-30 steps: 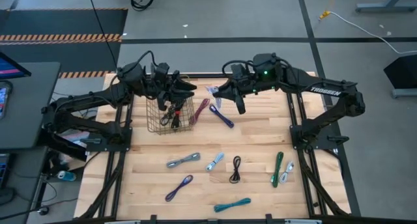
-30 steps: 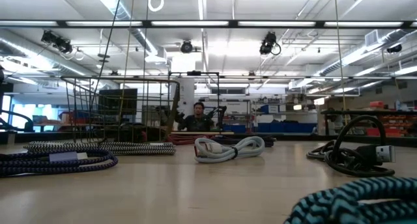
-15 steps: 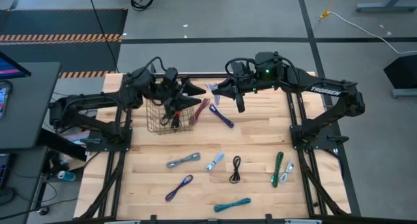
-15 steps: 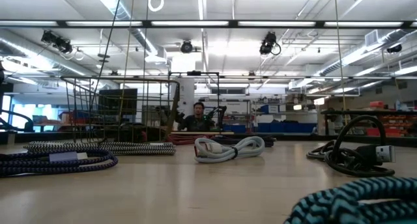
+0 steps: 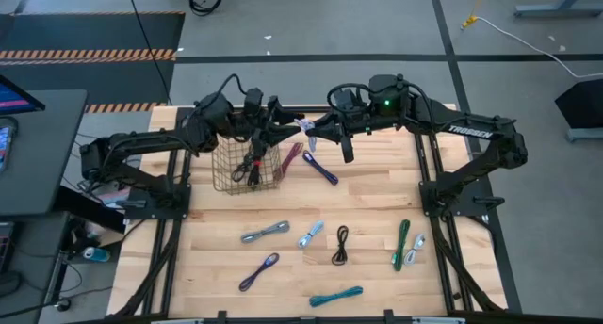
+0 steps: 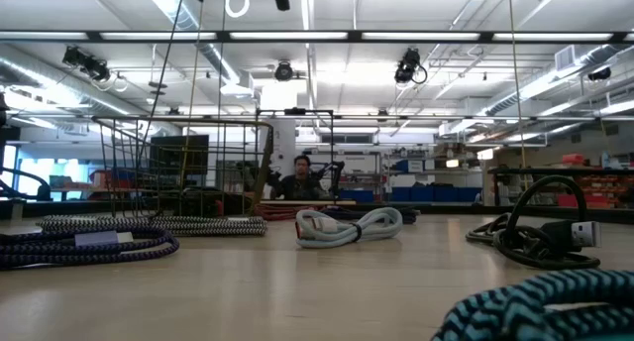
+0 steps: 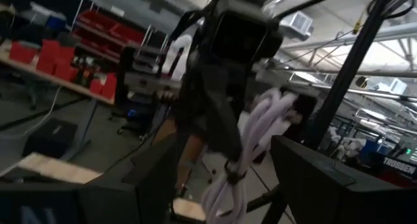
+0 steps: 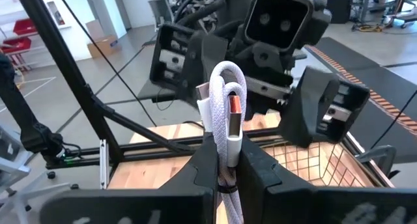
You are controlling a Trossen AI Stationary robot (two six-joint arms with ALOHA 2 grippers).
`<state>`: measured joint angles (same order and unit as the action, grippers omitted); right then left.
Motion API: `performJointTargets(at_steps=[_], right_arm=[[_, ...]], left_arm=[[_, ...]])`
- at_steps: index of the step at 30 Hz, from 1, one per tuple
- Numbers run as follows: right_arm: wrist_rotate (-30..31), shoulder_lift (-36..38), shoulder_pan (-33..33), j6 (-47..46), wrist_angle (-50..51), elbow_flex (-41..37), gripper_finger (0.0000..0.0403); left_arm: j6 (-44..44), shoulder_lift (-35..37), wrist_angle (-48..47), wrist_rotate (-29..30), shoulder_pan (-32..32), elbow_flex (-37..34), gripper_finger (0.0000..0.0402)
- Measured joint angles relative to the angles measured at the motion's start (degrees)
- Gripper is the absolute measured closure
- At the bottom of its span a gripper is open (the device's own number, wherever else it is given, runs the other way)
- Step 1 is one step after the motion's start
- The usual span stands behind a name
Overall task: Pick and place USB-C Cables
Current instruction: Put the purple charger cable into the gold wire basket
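While the left pincer point(image 5: 283, 126) gapes, the right pincer point(image 8: 225, 160) grips a white cable point(image 8: 225, 107).

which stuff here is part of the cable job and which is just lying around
Job:
- white cable pinched in right hand
- left hand, open, facing it
- loose cables on table: teal cable, green cable
- wire basket

Just there:
- person in the room behind

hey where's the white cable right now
The white cable is off the table, pinched in the right gripper at the far side, just right of the wire basket, between the left gripper's open fingers.
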<state>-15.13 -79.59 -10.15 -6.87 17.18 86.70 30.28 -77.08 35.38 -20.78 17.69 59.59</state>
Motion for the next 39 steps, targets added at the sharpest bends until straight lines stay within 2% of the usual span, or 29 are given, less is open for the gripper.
performJointTargets(at_steps=[6, 22, 39], right_arm=[[-0.08, -0.06, -0.84, 1.09, 0.14, -0.02, 0.0368], [-0.11, -0.07, -2.40, 2.06, -0.90, -0.02, 0.0368], [-4.34, -5.79, -2.36, 0.28, -6.10, -0.11, 0.0368]], left_arm=[[0.50, 0.15, 2.61, -2.54, -0.32, 0.00, 0.0150], [-1.40, 0.09, 2.75, -2.80, -0.87, 0.00, 0.0150], [-1.51, 0.09, 0.97, -2.86, -0.90, 0.08, 0.0153]])
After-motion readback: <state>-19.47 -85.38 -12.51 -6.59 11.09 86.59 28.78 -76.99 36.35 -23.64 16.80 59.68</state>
